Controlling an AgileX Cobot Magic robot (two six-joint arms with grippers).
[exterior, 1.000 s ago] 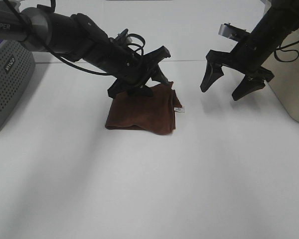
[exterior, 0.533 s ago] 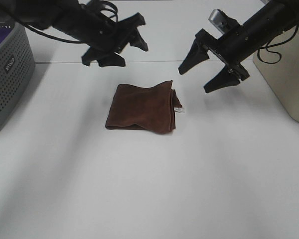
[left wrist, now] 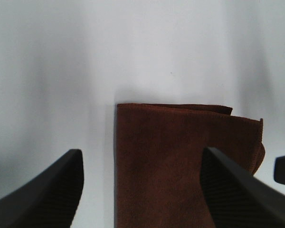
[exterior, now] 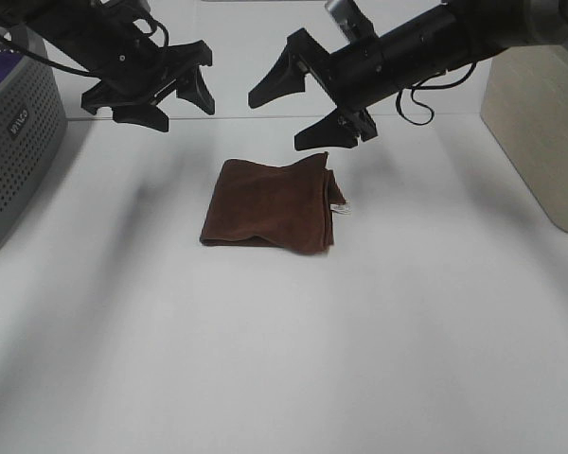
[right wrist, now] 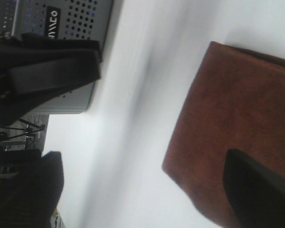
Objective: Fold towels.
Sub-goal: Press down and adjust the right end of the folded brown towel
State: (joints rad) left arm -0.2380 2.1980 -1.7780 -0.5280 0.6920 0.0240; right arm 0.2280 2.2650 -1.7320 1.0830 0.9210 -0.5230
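The dark brown towel (exterior: 270,205) lies folded into a small rectangle in the middle of the white table, with its white tag (exterior: 339,208) at its right edge. My left gripper (exterior: 175,99) is open and empty, raised above the table behind and left of the towel. My right gripper (exterior: 279,121) is open and empty, hovering just behind the towel's far edge. In the left wrist view the towel (left wrist: 180,156) lies between the two fingers (left wrist: 42,190). In the right wrist view the towel (right wrist: 228,123) lies below one finger (right wrist: 256,190).
A grey perforated basket (exterior: 19,123) stands at the left edge and also shows in the right wrist view (right wrist: 61,19). A beige box (exterior: 540,123) stands at the right edge. White table (exterior: 284,359) stretches in front of the towel.
My left gripper let go of the towel, rose and pulled back to the left. My right gripper swung left across the table to hover behind the towel. The towel stayed still.
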